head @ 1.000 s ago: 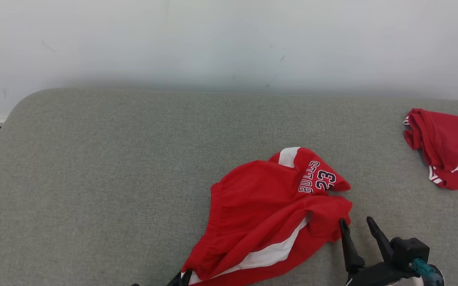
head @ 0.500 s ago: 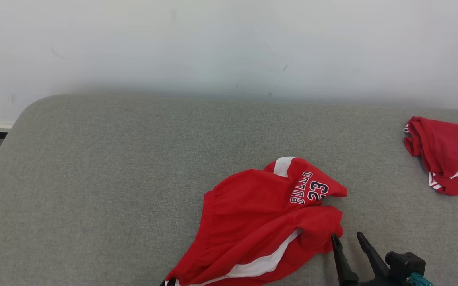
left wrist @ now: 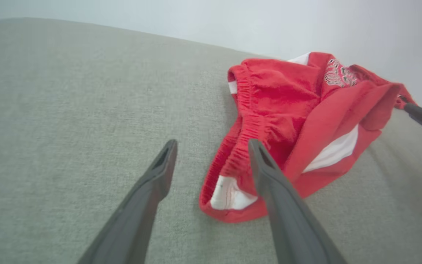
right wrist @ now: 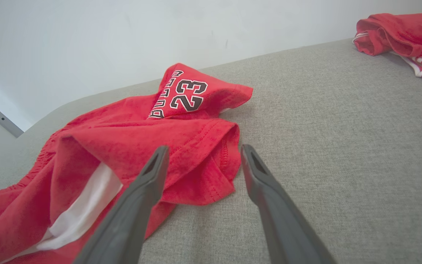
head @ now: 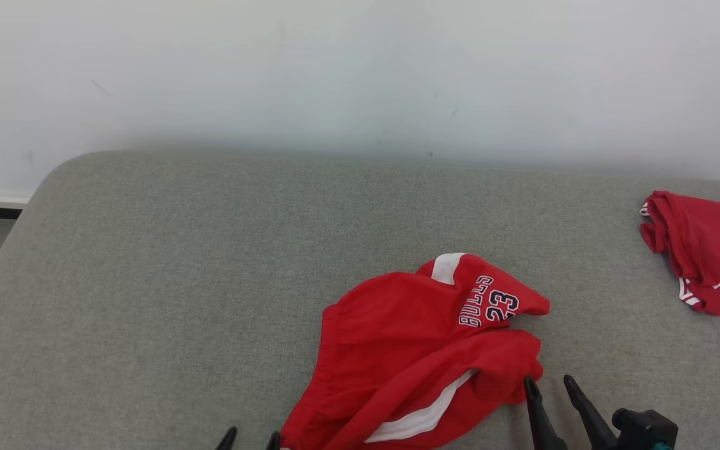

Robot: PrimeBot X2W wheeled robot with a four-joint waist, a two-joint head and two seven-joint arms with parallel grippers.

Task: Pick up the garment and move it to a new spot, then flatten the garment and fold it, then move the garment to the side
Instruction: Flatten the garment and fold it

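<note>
The left tool (left wrist: 211, 143) is standing with its two long dark fingers spread wide, gripping nothing. It is hovering low at the near corner of the pair of crumpled red jersey shorts (left wrist: 280, 110) with white side panels and a "BULLS 23" print. One finger is crossing in front of the elastic waistband and the other is over bare fabric. The right tool (right wrist: 204, 147) is likewise gaping and empty, with the stitched hem of one shorts leg lying between and just beyond its fingers; whether a finger is touching the cloth is unclear. In the head view the shorts (head: 410, 350) are lying near the front edge of the grey fabric-covered padded surface (head: 166, 262), between the left tool (head: 252, 434) and the right tool (head: 547, 380). A second bunched red garment with white trim (head: 710, 244) is resting well apart at the far right, below the plain white wall (head: 335, 75).
</note>
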